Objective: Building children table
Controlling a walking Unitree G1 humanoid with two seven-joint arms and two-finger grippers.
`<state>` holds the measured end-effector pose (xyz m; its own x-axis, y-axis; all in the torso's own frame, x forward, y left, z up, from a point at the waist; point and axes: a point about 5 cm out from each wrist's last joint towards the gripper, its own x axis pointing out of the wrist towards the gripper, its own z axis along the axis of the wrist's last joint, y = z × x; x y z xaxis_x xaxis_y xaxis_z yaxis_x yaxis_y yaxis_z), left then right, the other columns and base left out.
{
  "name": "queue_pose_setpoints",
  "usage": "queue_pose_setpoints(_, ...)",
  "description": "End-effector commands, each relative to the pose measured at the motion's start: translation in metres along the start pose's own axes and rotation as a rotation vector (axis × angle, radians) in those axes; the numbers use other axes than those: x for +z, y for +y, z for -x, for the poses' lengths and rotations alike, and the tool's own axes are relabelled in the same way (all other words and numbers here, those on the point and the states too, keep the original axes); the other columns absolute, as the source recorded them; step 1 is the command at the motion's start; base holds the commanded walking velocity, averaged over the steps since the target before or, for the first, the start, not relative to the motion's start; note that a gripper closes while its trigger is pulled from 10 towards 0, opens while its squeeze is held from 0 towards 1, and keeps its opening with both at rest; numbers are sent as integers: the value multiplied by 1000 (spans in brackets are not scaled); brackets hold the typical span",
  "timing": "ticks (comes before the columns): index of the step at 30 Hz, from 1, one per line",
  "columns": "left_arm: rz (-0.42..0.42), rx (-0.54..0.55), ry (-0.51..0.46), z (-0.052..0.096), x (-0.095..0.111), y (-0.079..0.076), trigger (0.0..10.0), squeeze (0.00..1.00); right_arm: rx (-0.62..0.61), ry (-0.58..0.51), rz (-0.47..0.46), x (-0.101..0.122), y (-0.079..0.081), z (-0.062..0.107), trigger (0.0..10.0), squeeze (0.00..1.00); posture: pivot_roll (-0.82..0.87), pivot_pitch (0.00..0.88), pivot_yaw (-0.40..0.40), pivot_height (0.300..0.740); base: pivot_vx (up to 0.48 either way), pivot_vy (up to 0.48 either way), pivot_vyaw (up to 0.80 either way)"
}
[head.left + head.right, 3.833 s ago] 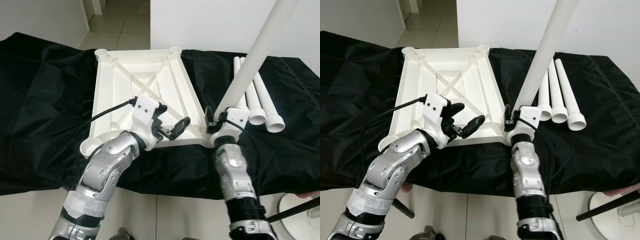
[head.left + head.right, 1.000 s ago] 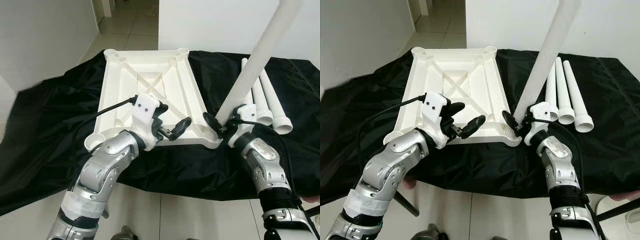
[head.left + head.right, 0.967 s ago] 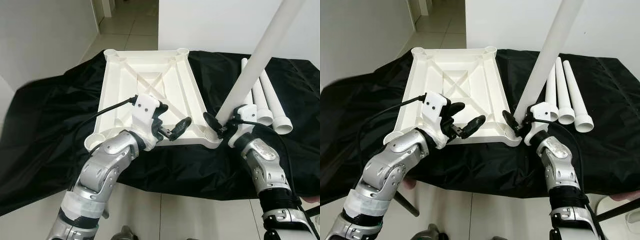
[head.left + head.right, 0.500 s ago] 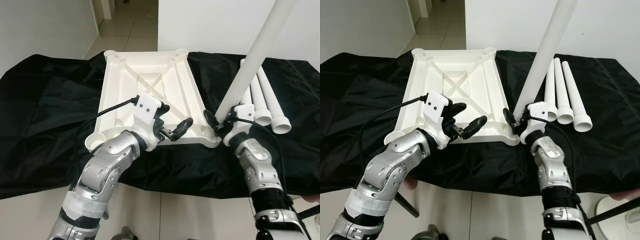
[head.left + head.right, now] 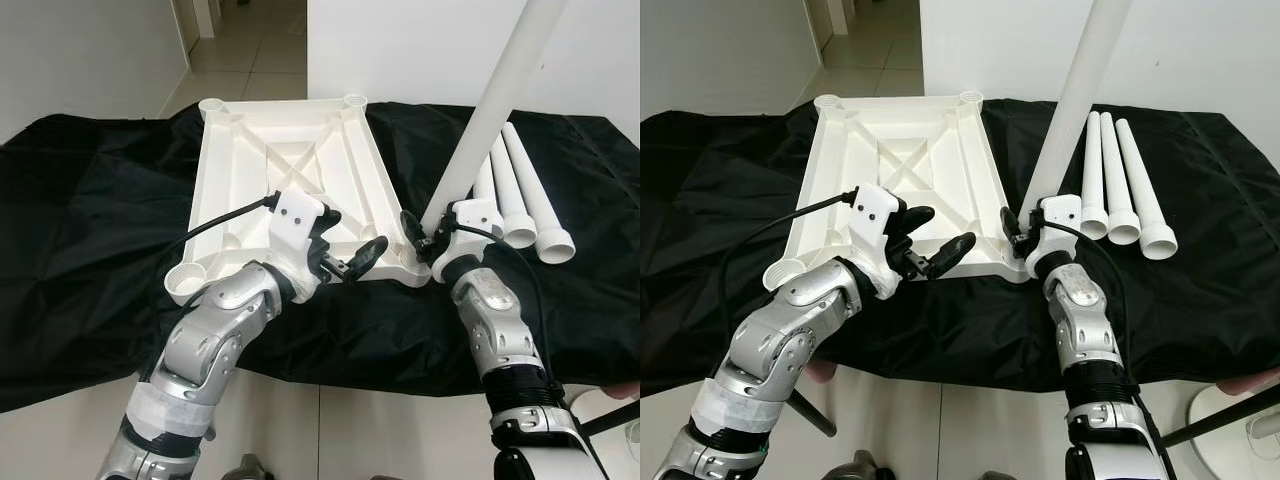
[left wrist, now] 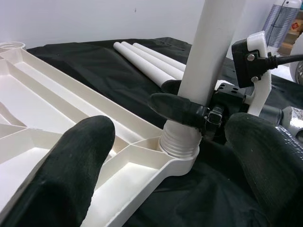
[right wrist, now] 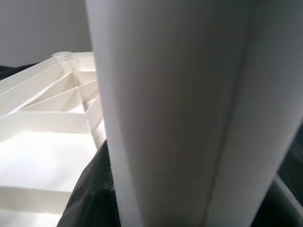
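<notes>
Leg (image 5: 487, 100), top cut off, stands in tabletop (image 5: 290, 170) corner, pinched by right hand (image 5: 424, 238); left hand (image 5: 345, 252) spread.

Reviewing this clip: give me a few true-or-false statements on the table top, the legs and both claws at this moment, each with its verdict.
1. The white table top lies upside down on the black cloth. True.
2. The right claw grips the upright leg near its base. True.
3. Four spare legs lie on the cloth. False: three lie there, side by side.
4. The left claw is shut on the table top's rim. False: its fingers are open, over the near edge.
5. The upright leg stands at the table top's near right corner socket. True.
</notes>
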<state>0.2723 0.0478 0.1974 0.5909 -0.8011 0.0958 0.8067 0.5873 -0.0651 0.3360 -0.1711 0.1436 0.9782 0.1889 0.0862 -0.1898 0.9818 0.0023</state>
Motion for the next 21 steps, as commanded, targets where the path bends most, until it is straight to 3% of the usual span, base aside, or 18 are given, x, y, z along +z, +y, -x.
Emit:
queue_pose_setpoints(1,3,-19,11,0,-2,1,10000,0,-83,87,-39,-20,0,6,10000,0,-3,6,57,740,0,0,0)
queue_pose_setpoints(9,5,-25,9,-2,-2,1,10000,0,-252,99,-58,-25,3,7,10000,0,-11,1,58,740,0,0,0)
queue_pose_setpoints(15,5,-26,9,-3,-2,0,10000,0,-413,91,-15,-24,6,10,10000,0,-10,1,57,740,0,0,0)
queue_pose_setpoints(21,6,-21,9,-2,-2,0,10000,0,-521,99,-6,-26,18,13,10000,0,-6,2,53,740,0,0,0)
